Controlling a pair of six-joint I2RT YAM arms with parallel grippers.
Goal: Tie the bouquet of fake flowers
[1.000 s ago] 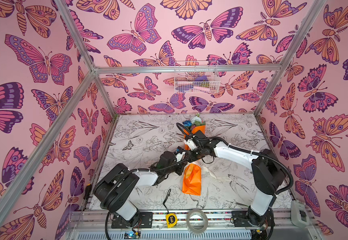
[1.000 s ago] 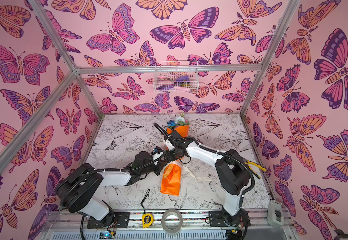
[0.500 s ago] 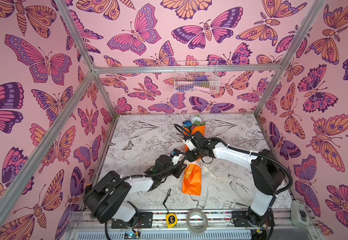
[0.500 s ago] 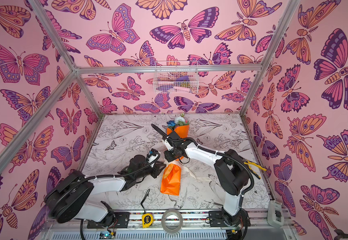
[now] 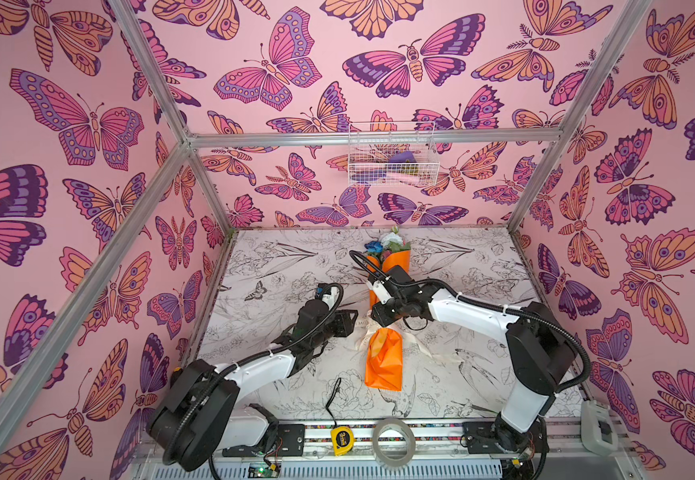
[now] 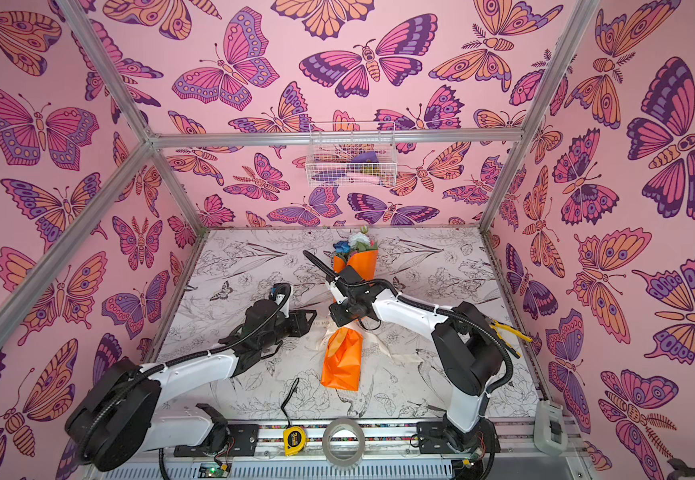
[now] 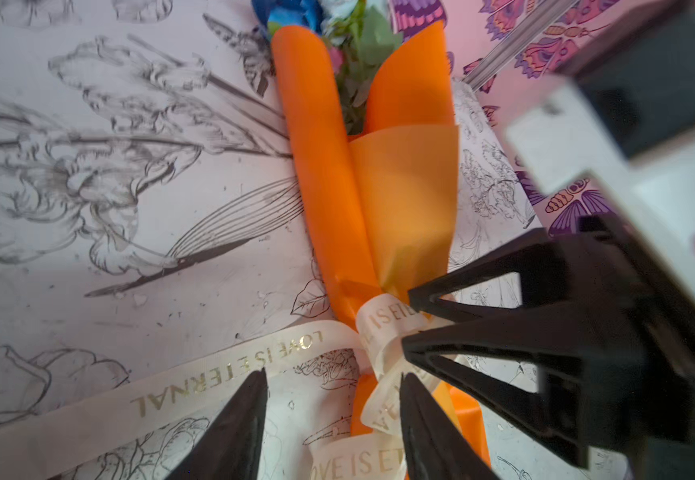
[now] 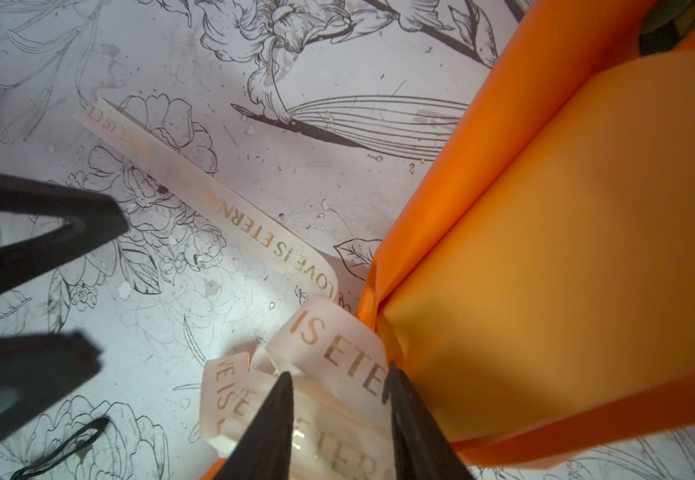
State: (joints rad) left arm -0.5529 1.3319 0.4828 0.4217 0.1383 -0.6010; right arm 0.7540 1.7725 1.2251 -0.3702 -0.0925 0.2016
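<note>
Floral-print worktop (image 5: 275, 270) lies under our left jaws, open above the ribbon (image 7: 212, 382). Our right jaws straddle its knot; whether they pinch it, we cannot tell. Mid-worktop lies the bouquet of fake flowers (image 5: 384, 365), blooms inside orange wrapping. Beyond, a wire basket (image 5: 358, 145) holds purple and pink items.

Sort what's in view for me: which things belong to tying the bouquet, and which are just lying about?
In the job:
bouquet of fake flowers
cream printed ribbon wrapped round it

Lying about:
yellow tape measure
roll of tape
black cord
wire basket on the back wall
yellow-handled pliers
</note>
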